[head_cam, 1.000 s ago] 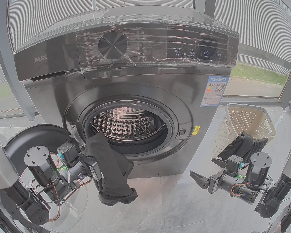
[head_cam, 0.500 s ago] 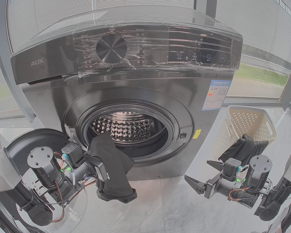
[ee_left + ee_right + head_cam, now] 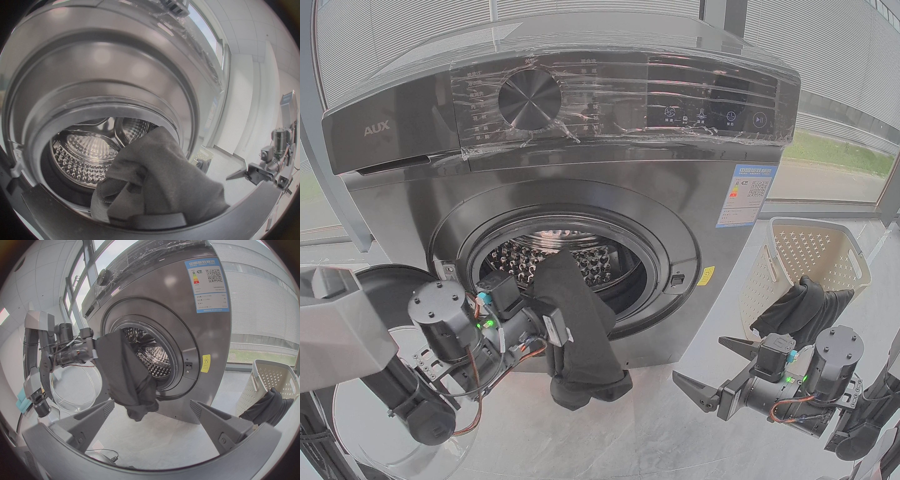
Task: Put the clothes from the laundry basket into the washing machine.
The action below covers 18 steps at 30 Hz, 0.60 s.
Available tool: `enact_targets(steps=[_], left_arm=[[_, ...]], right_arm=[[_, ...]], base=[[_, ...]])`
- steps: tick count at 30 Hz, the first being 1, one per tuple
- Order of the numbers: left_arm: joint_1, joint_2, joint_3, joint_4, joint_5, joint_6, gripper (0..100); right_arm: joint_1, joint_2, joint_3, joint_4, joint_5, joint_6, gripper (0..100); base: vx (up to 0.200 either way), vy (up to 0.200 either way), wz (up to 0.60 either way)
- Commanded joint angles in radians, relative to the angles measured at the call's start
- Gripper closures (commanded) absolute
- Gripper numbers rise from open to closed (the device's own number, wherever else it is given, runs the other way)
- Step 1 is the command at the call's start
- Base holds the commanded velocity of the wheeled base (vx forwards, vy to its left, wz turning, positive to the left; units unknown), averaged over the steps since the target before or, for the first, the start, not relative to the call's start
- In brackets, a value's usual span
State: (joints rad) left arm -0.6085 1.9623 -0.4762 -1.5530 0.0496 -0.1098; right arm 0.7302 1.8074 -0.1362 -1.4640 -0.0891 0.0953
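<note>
Left fingers [image 3: 156, 220] clamped on black garment [image 3: 578, 325] before washing machine [image 3: 687, 181] opening | right fingers [image 3: 695, 390] spread wide, empty | laundry basket [image 3: 812, 222] holds dark clothes [image 3: 800, 309]

Bright daylight comes in through the windows [image 3: 837, 156] behind the washing machine [image 3: 562, 187]. There is glare on the plastic film [image 3: 612, 94] of its panel and on the metal drum [image 3: 84, 147]. Shadows on the floor [image 3: 650, 431] are soft. Both wrist views curve strongly at the edges and have dark corners.
</note>
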Motion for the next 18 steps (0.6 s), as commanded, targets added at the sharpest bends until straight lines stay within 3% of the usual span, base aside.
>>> enact_targets(steps=[1,4,9,13,18], left_arm=[[0.015,0.162,-0.160,0.007,0.004,-0.048,100],[0.015,0.213,-0.191,0.011,0.021,-0.047,100],[0.047,0.302,-0.314,0.016,0.101,-0.030,100],[0.081,0.334,-0.386,0.034,0.107,0.013,100],[0.104,0.362,-0.495,0.105,0.108,0.013,100]], right_arm=[[0.009,0.000,0.007,-0.001,0.000,0.000,0],[0.009,0.000,0.006,-0.001,0.000,0.000,0],[0.009,0.004,0.006,-0.001,0.000,0.000,0],[0.009,0.004,0.006,-0.001,0.000,0.000,0],[0.009,0.007,0.006,-0.001,0.000,0.000,0]], base=[[0.000,0.000,0.00],[0.000,0.000,0.00],[0.000,0.000,0.00],[0.000,0.000,0.00],[0.000,0.000,0.00]])
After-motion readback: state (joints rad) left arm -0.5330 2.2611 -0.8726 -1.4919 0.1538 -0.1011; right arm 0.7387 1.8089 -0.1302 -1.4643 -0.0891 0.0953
